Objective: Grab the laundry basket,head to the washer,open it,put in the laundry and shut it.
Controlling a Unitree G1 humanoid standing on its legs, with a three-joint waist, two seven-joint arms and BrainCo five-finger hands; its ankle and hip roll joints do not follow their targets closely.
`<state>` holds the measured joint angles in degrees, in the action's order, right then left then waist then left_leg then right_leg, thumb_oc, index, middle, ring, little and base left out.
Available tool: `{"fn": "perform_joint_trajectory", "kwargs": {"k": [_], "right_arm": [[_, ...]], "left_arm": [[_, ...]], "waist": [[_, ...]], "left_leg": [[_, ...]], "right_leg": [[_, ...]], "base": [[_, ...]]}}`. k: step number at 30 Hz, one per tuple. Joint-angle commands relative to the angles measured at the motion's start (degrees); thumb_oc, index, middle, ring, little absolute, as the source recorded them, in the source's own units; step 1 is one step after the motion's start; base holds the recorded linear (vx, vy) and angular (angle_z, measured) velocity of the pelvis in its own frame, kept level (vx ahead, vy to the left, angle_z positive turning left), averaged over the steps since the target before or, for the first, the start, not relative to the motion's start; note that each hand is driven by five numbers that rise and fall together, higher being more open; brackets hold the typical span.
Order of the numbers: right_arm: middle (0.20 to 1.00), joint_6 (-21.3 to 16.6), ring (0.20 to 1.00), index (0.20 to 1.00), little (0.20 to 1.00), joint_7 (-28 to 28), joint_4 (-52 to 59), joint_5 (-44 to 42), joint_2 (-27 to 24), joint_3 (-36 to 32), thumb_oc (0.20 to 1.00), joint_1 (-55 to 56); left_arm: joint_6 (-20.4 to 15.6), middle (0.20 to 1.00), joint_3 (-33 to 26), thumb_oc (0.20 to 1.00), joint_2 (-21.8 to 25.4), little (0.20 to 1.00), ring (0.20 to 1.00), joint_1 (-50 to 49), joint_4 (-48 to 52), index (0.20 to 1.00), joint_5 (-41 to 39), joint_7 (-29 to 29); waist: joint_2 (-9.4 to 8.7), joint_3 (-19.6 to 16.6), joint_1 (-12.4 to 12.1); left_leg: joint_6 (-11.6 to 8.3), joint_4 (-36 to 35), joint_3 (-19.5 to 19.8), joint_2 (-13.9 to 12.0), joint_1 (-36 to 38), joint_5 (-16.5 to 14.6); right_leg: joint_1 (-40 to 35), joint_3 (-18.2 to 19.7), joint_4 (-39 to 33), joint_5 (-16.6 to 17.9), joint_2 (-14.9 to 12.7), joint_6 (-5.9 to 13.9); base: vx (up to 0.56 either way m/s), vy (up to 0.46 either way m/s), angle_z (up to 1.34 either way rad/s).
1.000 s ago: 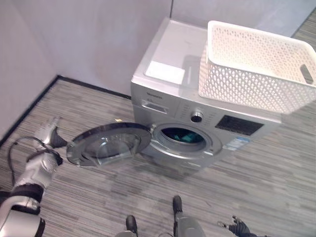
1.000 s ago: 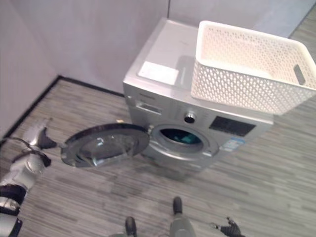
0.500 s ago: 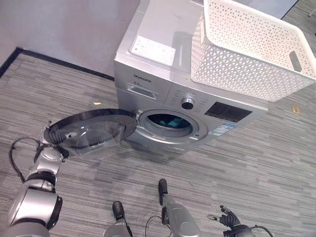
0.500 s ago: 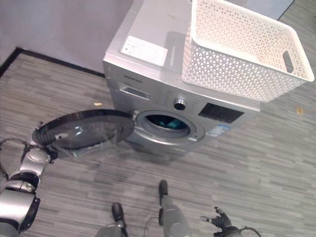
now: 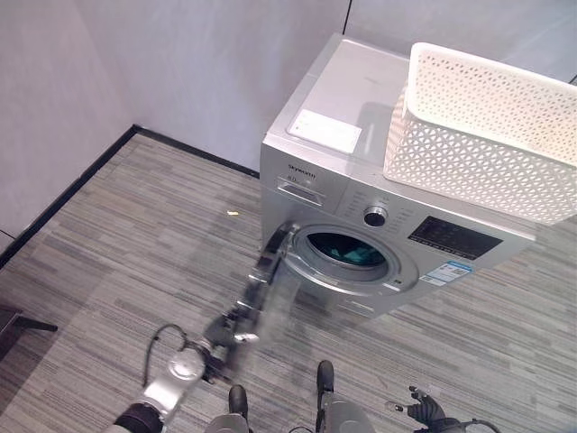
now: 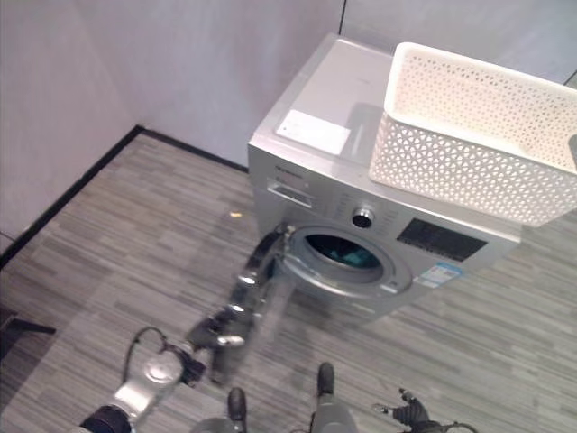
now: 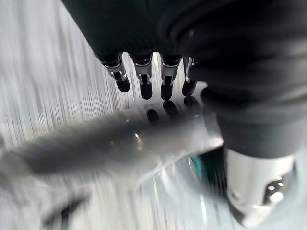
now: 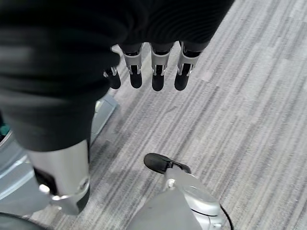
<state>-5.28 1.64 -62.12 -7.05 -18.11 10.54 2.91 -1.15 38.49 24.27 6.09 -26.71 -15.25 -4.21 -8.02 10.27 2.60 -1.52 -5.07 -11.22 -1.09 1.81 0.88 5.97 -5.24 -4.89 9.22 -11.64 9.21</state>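
A silver front-loading washer (image 5: 361, 162) stands on grey striped plank floor (image 5: 135, 234), close to a pale wall (image 5: 198, 63). A white lattice-sided laundry basket (image 5: 487, 135) sits on the washer's top, toward the robot's right. It has a handle slot in its end wall; what lies inside cannot be seen. The round door (image 5: 266, 289) is partly open and seen almost edge-on, swung out toward the robot's left of the drum opening (image 5: 347, 253). Something teal, likely laundry (image 5: 356, 254), shows inside the dark drum. A round knob (image 5: 375, 216) and a dark display panel (image 5: 455, 239) sit above the opening.

The left hand (image 5: 230, 325) reaches up from low on the left to the door's outer edge. In its wrist view, its fingers (image 7: 143, 86) are straight and extended against the blurred glass rim, not curled around it. The right hand (image 8: 153, 72) hangs low at the robot's right side over the floor, fingers straight and relaxed, holding nothing.

A small pale scrap (image 5: 233, 214) lies on the floor near the washer's left corner.
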Motion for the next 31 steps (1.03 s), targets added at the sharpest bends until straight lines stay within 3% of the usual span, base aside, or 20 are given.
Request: {"fn": "perform_joint_trajectory", "kwargs": {"k": [1,12,20,25,28,31], "right_arm": [[1.000,-0.59,1.000,1.000,1.000,0.27,-1.46,-0.29,-2.41,1.98,1.000,-2.01],[1.000,0.82,1.000,1.000,1.000,0.13,-9.37,-2.09,-0.51,-0.89,1.000,0.18],[1.000,1.26,1.000,1.000,1.000,0.14,-11.98,-3.07,-0.08,-1.80,1.000,1.10],[1.000,1.40,1.000,1.000,1.000,0.66,-13.05,-3.39,-0.02,-2.21,1.000,0.46],[1.000,1.74,1.000,1.000,1.000,1.22,-14.55,-3.17,0.54,-2.42,1.000,-0.33],[1.000,1.78,1.000,1.000,1.000,1.22,-14.92,-2.91,0.88,-2.31,1.000,-0.36]], "left_arm": [[-4.35,1.000,0.98,1.000,-8.20,1.000,1.000,8.52,0.55,1.000,2.95,-4.17],[-4.06,1.000,-7.31,1.000,-8.57,1.000,1.000,2.64,-6.19,1.000,3.95,-0.74],[-3.85,1.000,-7.01,1.000,-10.25,1.000,1.000,3.50,-12.05,1.000,8.95,0.26],[-3.56,1.000,-8.39,1.000,-12.78,1.000,1.000,5.13,-23.08,1.000,13.90,2.43],[-2.74,1.000,-11.73,1.000,-14.03,1.000,1.000,5.61,-36.23,1.000,20.57,6.91],[-2.56,1.000,-14.30,1.000,-13.35,1.000,1.000,4.71,-40.62,1.000,22.85,8.47]], "waist": [[3.23,-0.33,1.99],[5.50,-3.18,2.57],[6.37,-3.56,3.57],[6.78,-3.94,4.23],[6.72,-4.99,4.37],[6.68,-5.52,4.16]], "left_leg": [[-1.35,0.83,3.10,-2.98,-1.84,-1.92],[-2.31,1.07,2.39,-4.45,1.10,-1.64],[-2.49,0.94,2.03,-4.89,1.99,-1.60],[-2.66,1.04,1.50,-5.08,2.53,-1.69],[-2.85,0.93,1.00,-5.34,3.37,-1.85],[-2.96,0.86,0.95,-5.45,3.91,-2.00]], "right_leg": [[-2.71,-0.45,1.98,-3.09,-1.84,3.77],[-6.19,-0.18,1.03,-4.61,-0.64,2.42],[-6.66,0.68,0.80,-5.03,-0.06,2.08],[-7.08,1.01,0.67,-5.24,0.15,1.96],[-7.83,1.03,0.65,-5.61,0.32,1.80],[-8.32,0.90,0.74,-5.81,0.27,1.72]], "base": [[-0.03,-0.065,-0.01],[0.00,-0.050,-0.03],[0.00,-0.007,-0.01],[0.00,-0.001,-0.01],[0.02,-0.007,-0.13],[0.02,-0.006,-0.08]]}}
